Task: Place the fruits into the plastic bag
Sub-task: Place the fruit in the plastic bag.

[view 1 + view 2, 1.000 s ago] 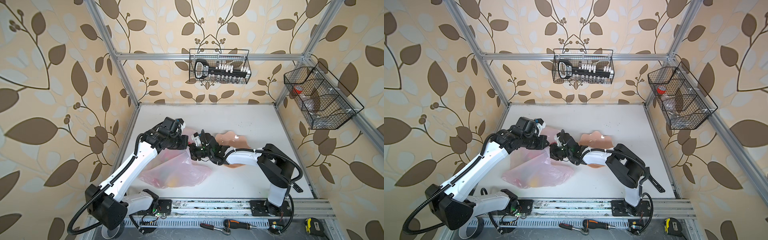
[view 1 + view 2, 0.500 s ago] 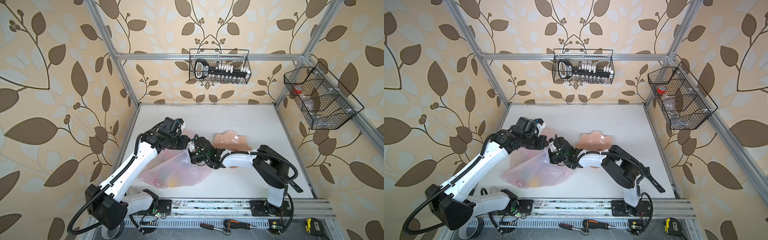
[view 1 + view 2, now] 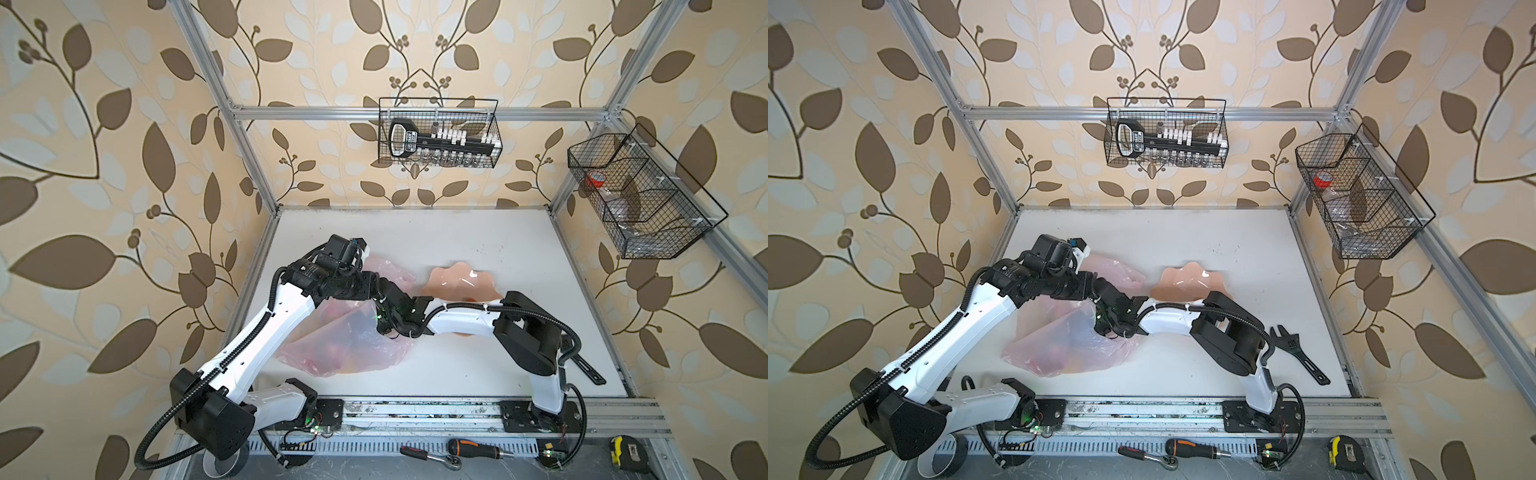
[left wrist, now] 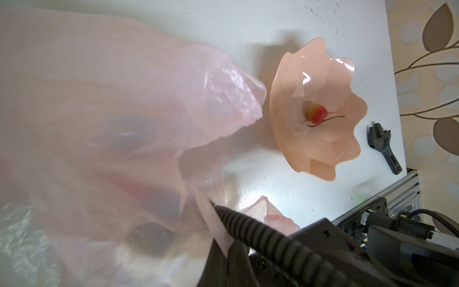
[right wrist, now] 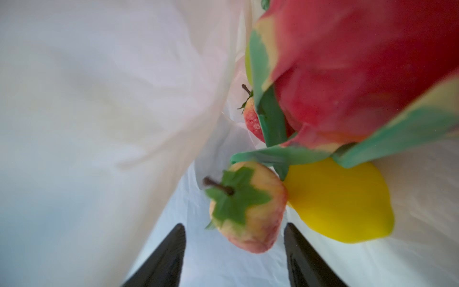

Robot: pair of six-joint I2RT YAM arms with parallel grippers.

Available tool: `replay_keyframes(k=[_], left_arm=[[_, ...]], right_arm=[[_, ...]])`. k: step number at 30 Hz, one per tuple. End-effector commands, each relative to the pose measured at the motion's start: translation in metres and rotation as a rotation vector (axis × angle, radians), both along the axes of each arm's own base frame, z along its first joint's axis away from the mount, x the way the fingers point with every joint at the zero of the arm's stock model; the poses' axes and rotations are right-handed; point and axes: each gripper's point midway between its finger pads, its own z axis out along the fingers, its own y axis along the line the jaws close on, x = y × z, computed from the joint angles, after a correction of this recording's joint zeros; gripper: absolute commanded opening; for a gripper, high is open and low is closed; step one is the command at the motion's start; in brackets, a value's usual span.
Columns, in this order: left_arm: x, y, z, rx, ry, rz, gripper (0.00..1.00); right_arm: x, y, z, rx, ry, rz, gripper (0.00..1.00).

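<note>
The right gripper (image 5: 234, 225) reaches into the mouth of the plastic bag (image 3: 345, 345), its two black fingers (image 5: 173, 256) spread wide and clamping nothing. The left gripper (image 3: 392, 294) is pressed together on a fold of the bag's rim and holds it raised off the white table (image 3: 478, 365).

The bag lies left of centre between the two arms. Its long axis runs from the far handle loop toward the near rail, and its mouth faces the right arm. Just beyond that arm sits the peach wavy-edged plate (image 4: 323, 161), with one small red-and-yellow fruit (image 4: 317, 113) on it, thin stalk pointing away from the bag.

Inside the bag, the dragon fruit (image 5: 347, 74) fills the far side, its green scales trailing toward the gripper. The lemon (image 5: 342, 203) lies under it. The strawberry (image 5: 248, 213) sits just ahead of the fingertips, between them. Its green cap and stalk face the wrist camera and its pale tip points back into the gap. It is close to one finger; contact cannot be told. A second strawberry (image 5: 252, 121) peeks out deeper in.
</note>
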Motion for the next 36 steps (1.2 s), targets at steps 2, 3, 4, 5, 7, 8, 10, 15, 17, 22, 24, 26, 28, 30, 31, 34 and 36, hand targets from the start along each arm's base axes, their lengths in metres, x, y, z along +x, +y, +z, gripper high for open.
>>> replay_keyframes(k=[2,3,4,5,7,8,10,15,17,22,24,26,28,30,31,34,36], left_arm=[[0.005,-0.002,0.019,-0.027,-0.067,-0.003,0.00],[0.004,-0.001,0.020,-0.028,-0.069,-0.003,0.00],[0.003,-0.001,0.020,-0.029,-0.068,-0.003,0.00],[0.003,-0.001,0.019,-0.026,-0.066,-0.001,0.00],[0.002,0.000,0.019,-0.025,-0.066,0.000,0.00],[0.001,0.000,0.019,-0.024,-0.067,-0.002,0.00],[0.000,0.001,0.020,-0.023,-0.067,0.001,0.00],[-0.001,0.002,0.019,-0.021,-0.065,0.002,0.00],[-0.001,0.002,0.020,-0.023,-0.066,0.001,0.00],[-0.002,0.001,0.019,-0.030,-0.061,-0.004,0.00],[-0.002,0.000,0.020,-0.035,-0.062,-0.007,0.00],[-0.002,-0.001,0.019,-0.038,-0.059,-0.009,0.00],[-0.002,-0.003,0.019,-0.045,-0.055,-0.015,0.00],[-0.002,-0.004,0.018,-0.049,-0.053,-0.016,0.00],[-0.002,-0.004,0.019,-0.051,-0.052,-0.018,0.00],[-0.002,-0.005,0.018,-0.056,-0.050,-0.022,0.00],[-0.002,-0.006,0.018,-0.057,-0.051,-0.024,0.00]], right_arm=[[-0.013,-0.005,-0.005,-0.040,0.018,0.061,0.76],[-0.013,-0.007,-0.005,-0.042,0.015,0.062,0.76],[-0.013,-0.008,-0.005,-0.045,0.013,0.059,0.77],[-0.012,-0.009,-0.005,-0.046,0.013,0.058,0.77],[-0.011,-0.011,-0.006,-0.047,0.013,0.058,0.77],[-0.011,-0.012,-0.005,-0.047,0.013,0.057,0.77],[-0.009,-0.015,-0.005,-0.048,0.009,0.050,0.78],[-0.004,-0.025,0.004,-0.041,-0.012,0.028,0.82],[-0.001,-0.029,0.008,-0.037,-0.021,0.018,0.83],[0.007,-0.048,0.006,-0.069,-0.030,-0.027,0.83],[0.012,-0.056,0.005,-0.083,-0.033,-0.056,0.83],[0.018,-0.064,0.003,-0.096,-0.036,-0.086,0.83],[0.025,-0.073,0.003,-0.117,-0.048,-0.122,0.83],[0.031,-0.081,0.005,-0.131,-0.063,-0.157,0.83],[0.034,-0.086,0.004,-0.144,-0.072,-0.174,0.83],[0.045,-0.104,0.005,-0.187,-0.102,-0.238,0.84],[0.051,-0.117,0.006,-0.212,-0.120,-0.281,0.84]])
